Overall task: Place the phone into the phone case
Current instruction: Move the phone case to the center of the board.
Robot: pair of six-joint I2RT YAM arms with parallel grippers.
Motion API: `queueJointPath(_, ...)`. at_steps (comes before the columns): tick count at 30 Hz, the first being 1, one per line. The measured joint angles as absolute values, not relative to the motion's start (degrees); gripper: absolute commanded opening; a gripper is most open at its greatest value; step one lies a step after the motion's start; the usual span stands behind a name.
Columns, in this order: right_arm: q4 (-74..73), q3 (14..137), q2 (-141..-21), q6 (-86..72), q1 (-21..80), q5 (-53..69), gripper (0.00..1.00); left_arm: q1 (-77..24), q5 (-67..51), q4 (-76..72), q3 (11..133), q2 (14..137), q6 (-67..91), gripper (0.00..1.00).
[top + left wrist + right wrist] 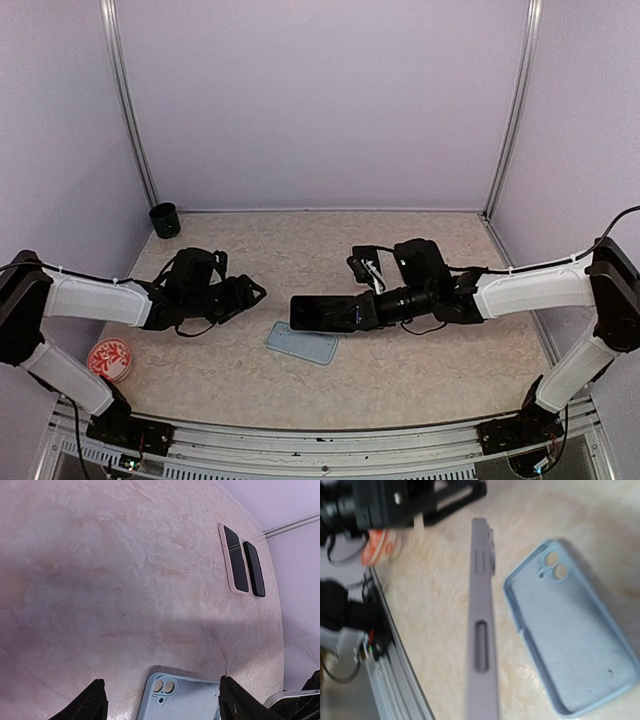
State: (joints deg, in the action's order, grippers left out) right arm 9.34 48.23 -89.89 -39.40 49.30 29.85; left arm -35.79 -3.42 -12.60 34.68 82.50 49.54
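Gripping phone [322, 313] edge-on by case [301, 343] w/ R gripper [362, 310]; L gripper [252, 294] spread, empty.

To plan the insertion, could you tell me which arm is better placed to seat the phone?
Right: the right claw grips the phone beside the light-blue phone case; the left claw is open and empty.

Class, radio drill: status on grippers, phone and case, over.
Right gripper shut on phone. Left gripper open, empty. Phone case lying flat, empty, unobstructed.
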Motion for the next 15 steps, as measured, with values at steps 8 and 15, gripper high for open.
queueJointPath(8, 19.55, 40.25, -89.62, -54.3, 48.73, 28.62, 0.0, -36.49, -5.17, -14.04, 35.4, 88.55, 48.58, 0.66)
queueJointPath(15, 26.37, 38.22, -94.87, -65.93, 50.15, 27.97, 0.0, -36.58, -8.45, -19.2, 34.7, 90.48, 49.52, 0.66)
